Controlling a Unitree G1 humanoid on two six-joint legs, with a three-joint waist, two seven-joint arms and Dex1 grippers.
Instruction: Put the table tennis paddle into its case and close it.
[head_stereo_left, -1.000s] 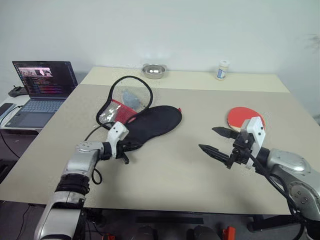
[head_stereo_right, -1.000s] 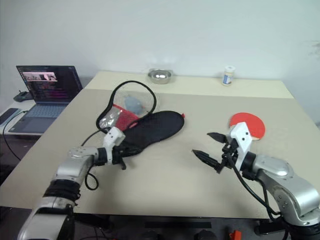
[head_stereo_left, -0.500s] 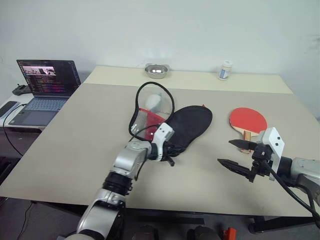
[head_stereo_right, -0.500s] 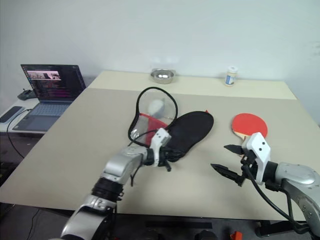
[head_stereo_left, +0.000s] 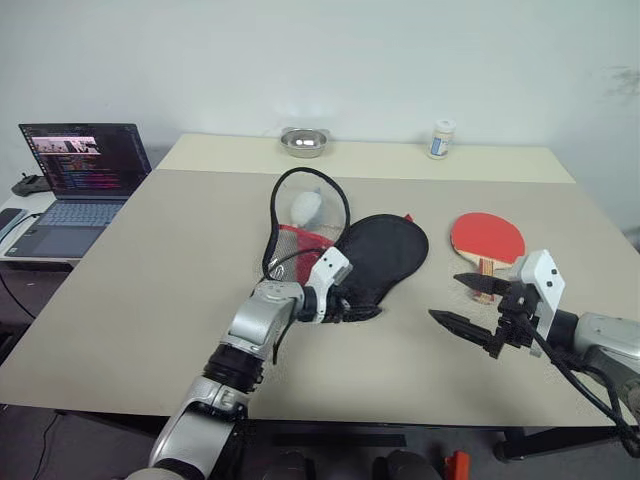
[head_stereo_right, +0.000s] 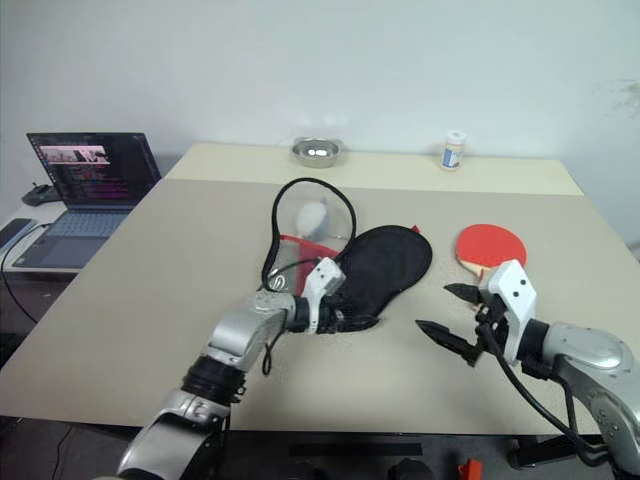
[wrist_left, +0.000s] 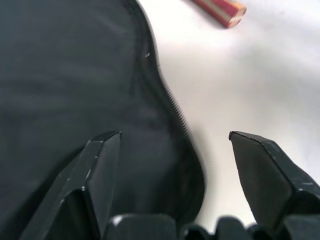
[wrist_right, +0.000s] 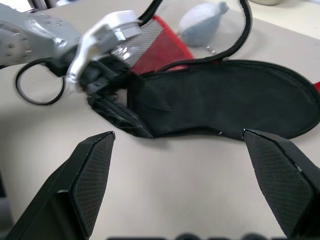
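Observation:
The table tennis paddle (head_stereo_left: 488, 237) lies flat on the table, red blade up, with its wooden handle (wrist_left: 222, 10) pointing toward me. Its case (head_stereo_left: 385, 255) lies just left of it, black face down on the table. The case's other face (head_stereo_left: 297, 240), red with mesh, stands up and open. A grey-white lump (head_stereo_left: 303, 207) rests inside the raised rim. My left gripper (head_stereo_left: 352, 311) is open at the case's narrow near end, and the black fabric (wrist_left: 75, 75) lies between its fingers. My right gripper (head_stereo_left: 447, 298) hovers open just in front of the paddle handle, holding nothing.
An open laptop (head_stereo_left: 75, 170) sits on a side table at the far left. A steel bowl (head_stereo_left: 303, 142) and a small white bottle (head_stereo_left: 438, 140) stand along the table's back strip. Bare tabletop (head_stereo_left: 170, 260) stretches left of the case and along the front edge.
My left gripper pulled the case to the right, close to the paddle, then opened and let go of its narrow end. The right gripper stayed open and hardly moved.

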